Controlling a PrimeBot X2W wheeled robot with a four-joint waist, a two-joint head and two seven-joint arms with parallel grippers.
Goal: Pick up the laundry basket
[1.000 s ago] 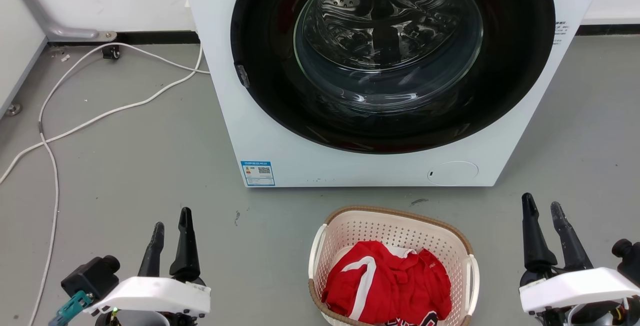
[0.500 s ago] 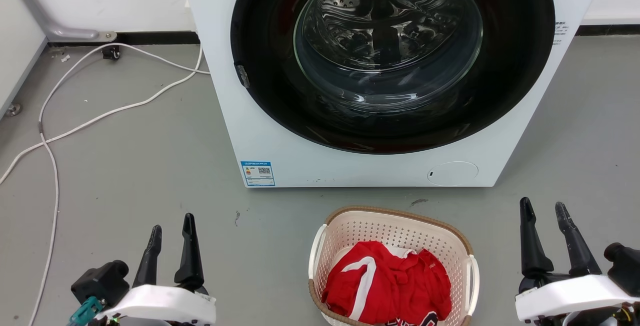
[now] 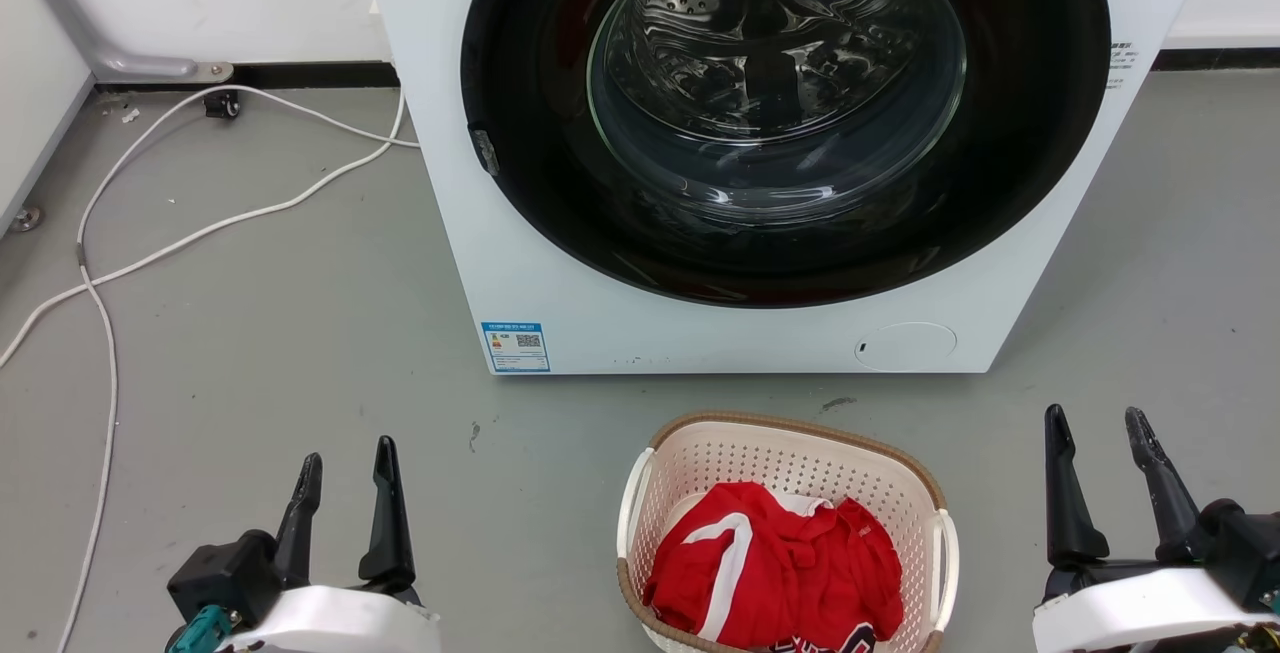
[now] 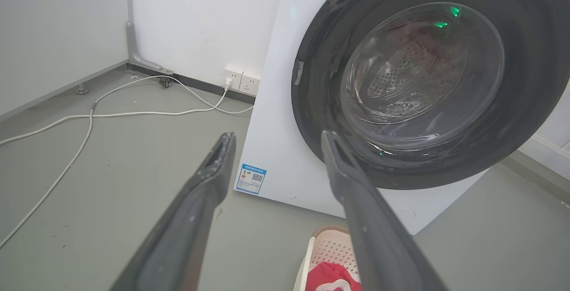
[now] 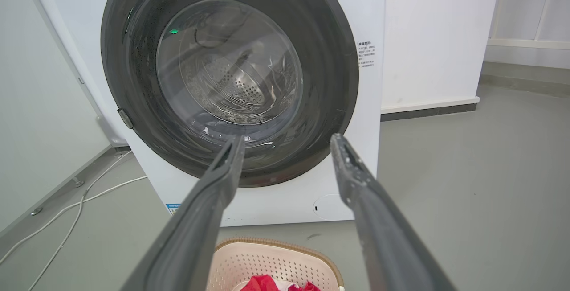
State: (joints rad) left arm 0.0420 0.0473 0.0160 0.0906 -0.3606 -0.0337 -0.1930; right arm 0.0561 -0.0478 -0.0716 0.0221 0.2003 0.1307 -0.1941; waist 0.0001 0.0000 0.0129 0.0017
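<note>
Sitting upright, laundry basket (image 3: 790,453) handles (image 3: 632,503) left-right; left end effector (image 3: 348,451), right end effector (image 3: 1094,414) spread, empty.

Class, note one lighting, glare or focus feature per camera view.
Head view: even light, sharp, white reflections on the washing machine's door glass. Left wrist view: green glints on that glass, left gripper's fingers soft up close. Right wrist view: one green glint, right gripper's fingers likewise soft.
</note>
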